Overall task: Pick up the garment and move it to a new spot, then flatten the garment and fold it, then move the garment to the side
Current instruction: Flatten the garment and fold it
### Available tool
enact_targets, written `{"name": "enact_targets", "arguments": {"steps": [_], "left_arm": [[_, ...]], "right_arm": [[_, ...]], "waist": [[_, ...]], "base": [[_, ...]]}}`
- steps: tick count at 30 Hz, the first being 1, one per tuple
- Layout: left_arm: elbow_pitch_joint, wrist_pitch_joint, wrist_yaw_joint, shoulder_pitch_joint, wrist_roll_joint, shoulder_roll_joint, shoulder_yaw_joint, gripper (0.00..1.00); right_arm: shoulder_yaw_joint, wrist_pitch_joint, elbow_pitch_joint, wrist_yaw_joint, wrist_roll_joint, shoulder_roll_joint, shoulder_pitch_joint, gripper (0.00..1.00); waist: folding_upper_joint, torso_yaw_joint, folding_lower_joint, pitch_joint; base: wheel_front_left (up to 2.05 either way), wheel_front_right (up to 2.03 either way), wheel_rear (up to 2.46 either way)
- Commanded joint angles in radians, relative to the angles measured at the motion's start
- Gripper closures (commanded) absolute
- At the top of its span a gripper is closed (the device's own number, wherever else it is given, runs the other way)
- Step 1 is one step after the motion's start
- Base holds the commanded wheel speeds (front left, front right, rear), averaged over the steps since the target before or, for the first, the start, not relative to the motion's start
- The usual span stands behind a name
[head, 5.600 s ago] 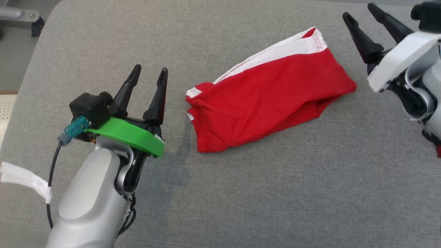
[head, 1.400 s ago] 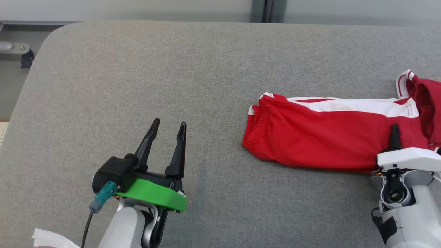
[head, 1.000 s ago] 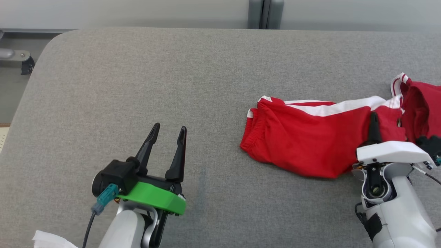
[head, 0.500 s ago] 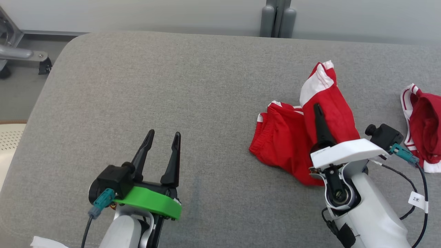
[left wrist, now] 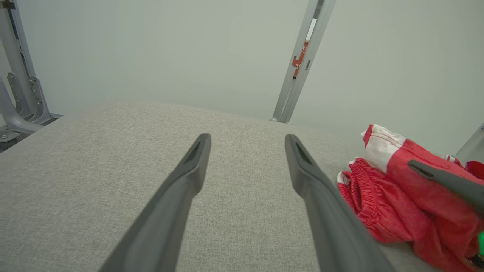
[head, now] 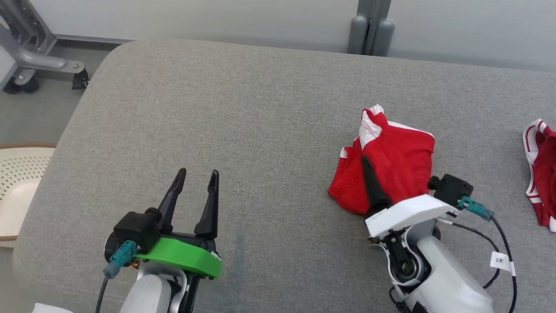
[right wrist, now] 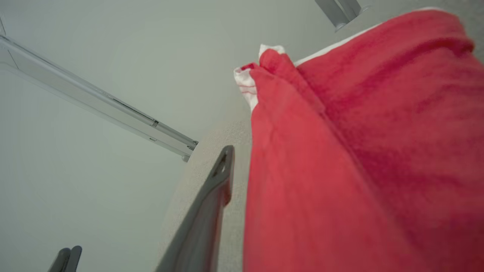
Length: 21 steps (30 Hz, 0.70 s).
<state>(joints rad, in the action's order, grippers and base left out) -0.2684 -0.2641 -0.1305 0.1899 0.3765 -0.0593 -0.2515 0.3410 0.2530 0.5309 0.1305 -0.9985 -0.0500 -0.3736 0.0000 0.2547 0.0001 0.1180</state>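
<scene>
- Far left, beside the table (head: 260,108): a grey metal frame (head: 30,56) stands on the floor.
- Left claw (head: 197,171): low over bare grey cloth at the table's near left; fingers apart, nothing between them; the left wrist view shows the same open gap.
- Post (head: 369,30): grey upright behind the table's far edge, roughly in line with the garment.
- Garment (head: 393,163): red shorts with white banding, lying right of centre on the table, well apart from the left claw; bunched, one end doubled over the rest; a white-edged corner points to the far side; the gathered waistband faces left.
- Right claw (head: 372,164): half open at the doubled-over fold at the garment's near side; one dark finger (head: 371,187) lies against the red cloth; the other is hidden by fabric; in the right wrist view the cloth hangs just beside that finger.
- Far right: a second red-and-white cloth (head: 541,174) lies at the picture edge, apart from the garment.
</scene>
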Motion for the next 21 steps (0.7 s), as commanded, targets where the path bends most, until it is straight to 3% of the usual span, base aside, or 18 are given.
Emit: {"name": "enact_targets", "arguments": {"steps": [1, 16, 21], "left_arm": [[-0.002, 0.000, 0.000, -0.005, 0.008, -0.010, 0.009, 0.00], [0.001, 0.000, 0.000, -0.016, 0.003, -0.004, 0.029, 0.00], [0.009, 0.000, 0.000, -0.011, -0.004, -0.003, 0.035, 0.00]], "right_arm": [[0.023, 0.005, -0.004, 0.000, -0.016, -0.001, -0.001, 0.00], [0.286, -0.071, 0.034, 0.000, -0.077, -0.027, -0.022, 0.00], [0.325, -0.036, -0.002, 0.000, -0.060, -0.066, -0.051, 0.00]], "waist": [[0.0000, 0.003, -0.0001, 0.000], [0.0000, -0.008, -0.0001, -0.003], [0.0000, -0.040, -0.0001, -0.002]], "base": [[0.00, 0.00, 0.00], [0.00, 0.00, 0.00], [0.00, 0.00, 0.00]]}}
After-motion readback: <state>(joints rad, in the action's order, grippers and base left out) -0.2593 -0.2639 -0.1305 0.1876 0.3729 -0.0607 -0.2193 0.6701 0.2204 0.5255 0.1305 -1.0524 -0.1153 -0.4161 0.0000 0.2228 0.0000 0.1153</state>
